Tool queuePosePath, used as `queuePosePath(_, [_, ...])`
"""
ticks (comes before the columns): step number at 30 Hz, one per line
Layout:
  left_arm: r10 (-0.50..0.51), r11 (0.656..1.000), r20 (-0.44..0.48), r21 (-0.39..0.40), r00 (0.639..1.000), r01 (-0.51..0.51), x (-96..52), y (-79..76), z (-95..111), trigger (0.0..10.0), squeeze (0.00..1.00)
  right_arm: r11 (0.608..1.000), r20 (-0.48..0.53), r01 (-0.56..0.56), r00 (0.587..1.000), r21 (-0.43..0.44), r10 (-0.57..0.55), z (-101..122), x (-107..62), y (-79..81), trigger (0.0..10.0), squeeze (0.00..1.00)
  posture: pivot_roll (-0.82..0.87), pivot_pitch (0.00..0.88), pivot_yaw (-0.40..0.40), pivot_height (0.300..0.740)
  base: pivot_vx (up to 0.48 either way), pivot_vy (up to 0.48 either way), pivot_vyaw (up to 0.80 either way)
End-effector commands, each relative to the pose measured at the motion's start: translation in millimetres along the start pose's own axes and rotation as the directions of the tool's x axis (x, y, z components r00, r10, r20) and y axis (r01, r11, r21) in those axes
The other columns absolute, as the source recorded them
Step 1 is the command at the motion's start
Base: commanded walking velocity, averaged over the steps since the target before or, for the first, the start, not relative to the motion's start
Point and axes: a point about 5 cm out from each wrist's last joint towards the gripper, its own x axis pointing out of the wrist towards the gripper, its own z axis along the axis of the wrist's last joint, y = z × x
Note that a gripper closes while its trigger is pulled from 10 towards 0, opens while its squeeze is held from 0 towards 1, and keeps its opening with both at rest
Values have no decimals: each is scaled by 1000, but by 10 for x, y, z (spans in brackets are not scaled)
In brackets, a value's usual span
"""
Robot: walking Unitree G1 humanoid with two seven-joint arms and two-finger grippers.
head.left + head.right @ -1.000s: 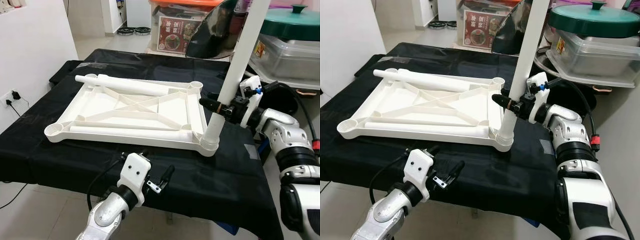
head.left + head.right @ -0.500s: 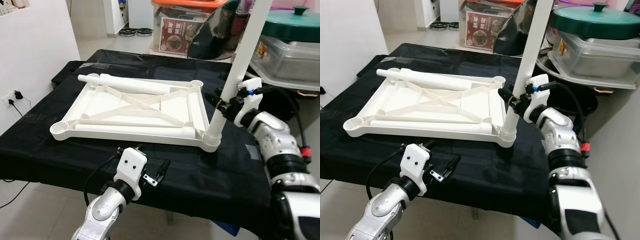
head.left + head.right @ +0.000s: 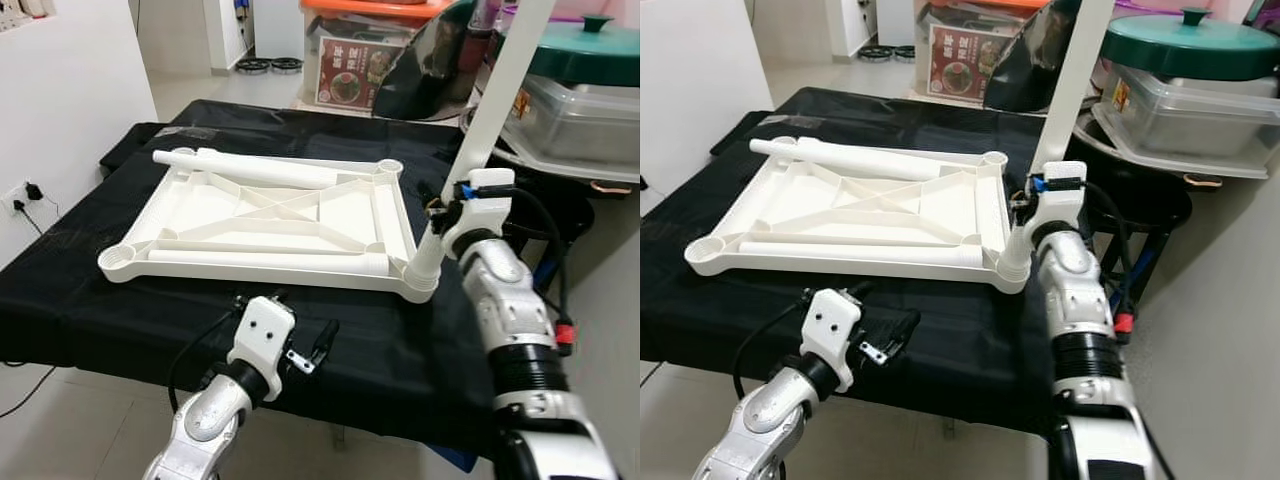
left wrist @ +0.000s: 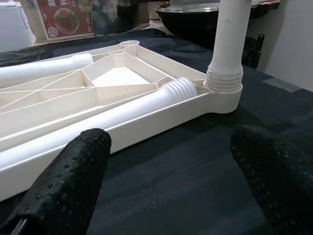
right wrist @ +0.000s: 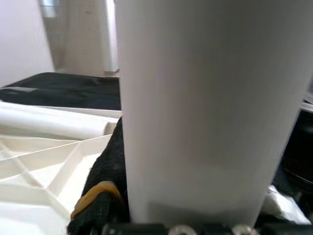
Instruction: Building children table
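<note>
The right arm has swung in closer to the body since a second ago, its forearm now nearly in line with the upright leg [image 3: 497, 105]; the right end effector [image 3: 441, 212] stays clamped on that leg (seated in the near right corner socket of the upturned tabletop [image 3: 262, 219]); the left end effector [image 3: 305, 352] hovers with fingers apart at the table [image 3: 60, 290] edge

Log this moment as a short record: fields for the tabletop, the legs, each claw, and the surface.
tabletop: white tabletop, upside down, ribs showing
standing leg: white leg tilted in the near right corner socket
loose legs: far leg and near leg lying on the tabletop
right claw: shut on the standing leg, low on its shaft
left claw: open, near the front edge, holding nothing
surface: black cloth
</note>
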Motion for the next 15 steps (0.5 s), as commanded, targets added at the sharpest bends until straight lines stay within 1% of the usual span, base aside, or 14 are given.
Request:
queuePosePath(1, [2,1000,-11,9,1000,-2,-3,8,-26,10000,0,989,-4,134,991,-67,-134,-15,-31,-46,0,0,146,48,-70,740,0,0,0])
queuePosePath(2, [2,1000,-11,9,1000,-2,-3,8,-26,10000,0,989,-4,134,991,-67,-134,-15,-31,-46,0,0,146,48,-70,740,0,0,0])
queuePosePath(3, [2,1000,-10,9,1000,-2,-3,5,-26,10000,0,982,-9,183,983,-55,-184,0,-25,-23,0,0,146,50,-71,740,0,0,0])
queuePosePath(4, [2,1000,-10,9,1000,-2,-3,5,-26,10000,0,982,-9,183,983,-55,-184,0,-25,-23,0,0,146,50,-71,740,0,0,0])
queuePosePath(5, [2,1000,-9,9,1000,-2,-2,1,-25,10000,0,975,-16,216,976,-48,-217,11,-31,-5,0,0,145,49,-72,740,0,0,0])
queuePosePath(7, [2,1000,-9,9,1000,-2,-2,1,-25,10000,0,975,-16,216,976,-48,-217,11,-31,-5,0,0,145,49,-72,740,0,0,0])
queuePosePath(9, [0,1000,-6,9,1000,0,4,-8,-22,10000,0,958,-24,287,957,-10,-288,49,-27,98,0,0,143,53,-76,740,0,0,0])
queuePosePath(10, [0,1000,-6,9,1000,0,4,-8,-22,10000,0,958,-24,287,957,-10,-288,49,-27,98,0,0,143,53,-76,740,0,0,0])
queuePosePath(11, [-1,1000,-5,9,1000,1,8,-11,-19,10000,0,952,-31,306,952,12,-306,68,-19,167,0,0,147,56,-81,740,0,0,0])
queuePosePath(13, [-1,1000,-5,9,1000,1,8,-11,-19,10000,0,952,-31,306,952,12,-306,68,-19,167,0,0,147,56,-81,740,0,0,0])
queuePosePath(14, [-1,1000,-3,9,1000,1,12,-13,-16,10000,0,948,-38,318,948,25,-317,87,-14,227,0,0,147,56,-81,740,0,0,0])
queuePosePath(15, [0,1000,-2,8,1000,0,14,-13,-14,10000,0,952,-52,303,952,43,-301,97,-5,301,0,0,147,58,-82,740,0,0,0])
